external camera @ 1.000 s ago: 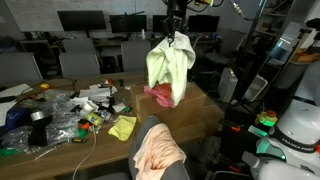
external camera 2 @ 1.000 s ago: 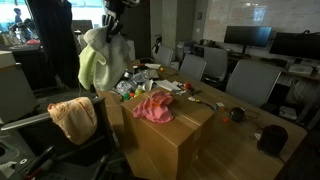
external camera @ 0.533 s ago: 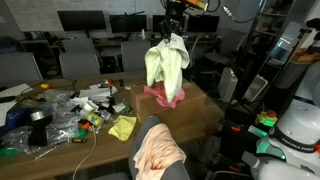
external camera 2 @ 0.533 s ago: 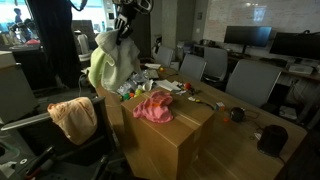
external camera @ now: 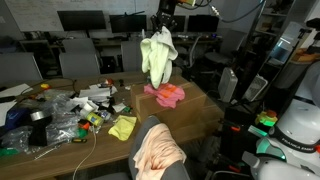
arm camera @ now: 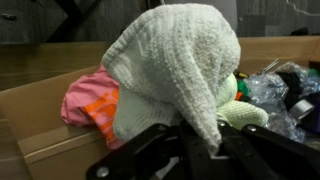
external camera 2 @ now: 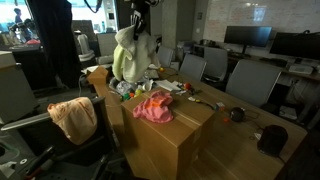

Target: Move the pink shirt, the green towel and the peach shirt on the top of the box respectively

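Now | claw (external camera: 161,29) clenched on green towel (external camera: 160,58) | hanging above pink shirt (external camera: 167,96) | on box (external camera: 203,112)

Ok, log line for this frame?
phase: carry | gripper: shut on green towel, aloft near box | pink shirt: on box top | peach shirt: on chair back

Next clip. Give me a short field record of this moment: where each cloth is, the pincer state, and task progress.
pincer: shut on green towel, raised above the box
green towel: hanging from the pincer, not yet set down
pink shirt: lying on top of the box
peach shirt: draped over a chair back, off the box
progress: one cloth on the box
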Controlling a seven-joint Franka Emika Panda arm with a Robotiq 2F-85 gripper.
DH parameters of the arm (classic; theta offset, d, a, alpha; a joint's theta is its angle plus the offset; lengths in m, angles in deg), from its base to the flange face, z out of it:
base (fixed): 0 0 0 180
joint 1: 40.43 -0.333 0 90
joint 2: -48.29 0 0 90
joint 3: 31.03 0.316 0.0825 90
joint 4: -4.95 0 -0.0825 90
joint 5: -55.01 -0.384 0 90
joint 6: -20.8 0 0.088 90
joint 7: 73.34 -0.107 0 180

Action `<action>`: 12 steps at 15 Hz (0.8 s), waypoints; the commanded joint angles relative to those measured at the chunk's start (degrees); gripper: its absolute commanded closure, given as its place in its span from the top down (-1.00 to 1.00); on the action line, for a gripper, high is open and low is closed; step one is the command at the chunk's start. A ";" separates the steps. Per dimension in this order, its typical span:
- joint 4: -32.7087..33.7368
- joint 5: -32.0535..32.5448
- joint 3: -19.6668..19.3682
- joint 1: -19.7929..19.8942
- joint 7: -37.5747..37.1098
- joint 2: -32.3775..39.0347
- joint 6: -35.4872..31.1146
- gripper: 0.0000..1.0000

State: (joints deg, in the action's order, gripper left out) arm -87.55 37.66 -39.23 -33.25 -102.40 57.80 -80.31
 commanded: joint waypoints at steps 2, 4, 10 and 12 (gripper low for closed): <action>4.53 5.94 -1.43 -0.36 -10.70 2.26 -4.52 -0.94; 4.75 8.70 -1.80 -0.43 -14.49 2.47 -5.47 -0.94; 4.28 12.52 -1.14 -0.65 -15.72 2.85 0.38 0.20; 3.77 12.72 -0.65 -0.94 -14.54 2.85 3.19 0.48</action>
State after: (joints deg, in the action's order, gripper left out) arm -85.10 49.26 -40.41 -33.61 -117.64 60.11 -81.38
